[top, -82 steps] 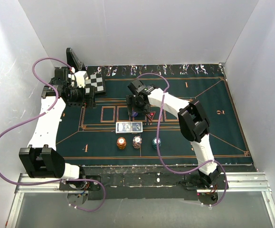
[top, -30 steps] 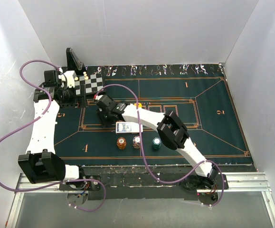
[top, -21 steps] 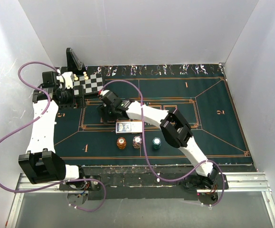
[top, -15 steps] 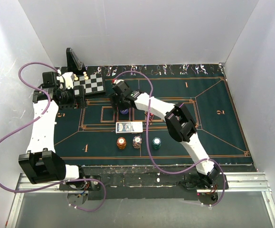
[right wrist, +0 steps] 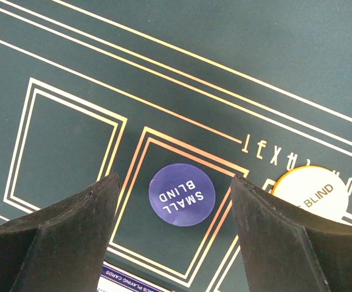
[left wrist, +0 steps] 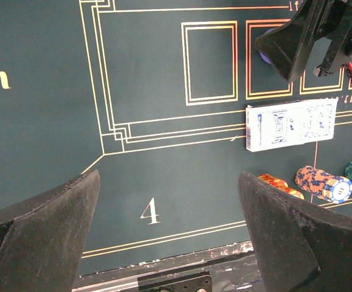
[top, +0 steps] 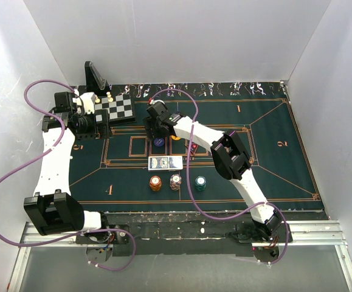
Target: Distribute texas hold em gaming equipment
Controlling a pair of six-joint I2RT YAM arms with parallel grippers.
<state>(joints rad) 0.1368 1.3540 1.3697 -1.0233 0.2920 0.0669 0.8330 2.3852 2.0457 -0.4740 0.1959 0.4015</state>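
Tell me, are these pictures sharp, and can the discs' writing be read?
Right wrist view: purple disc sharp, SMALL BLIND readable; yellow-rimmed disc partly behind the right gripper's out-of-focus fingers. Left wrist view: cards crisp, left gripper's fingers blurred. Top external view: even soft light, no glare, discs too small to read.

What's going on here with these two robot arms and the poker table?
The robot is setting out poker gear on a green felt mat. The right hand hangs open right over a purple Small Blind disc that lies flat on the felt, holding nothing. A second blind disc sits beside it. The card deck and three chip stacks wait nearer the arms. The left hand is open and empty, off by the chessboard.
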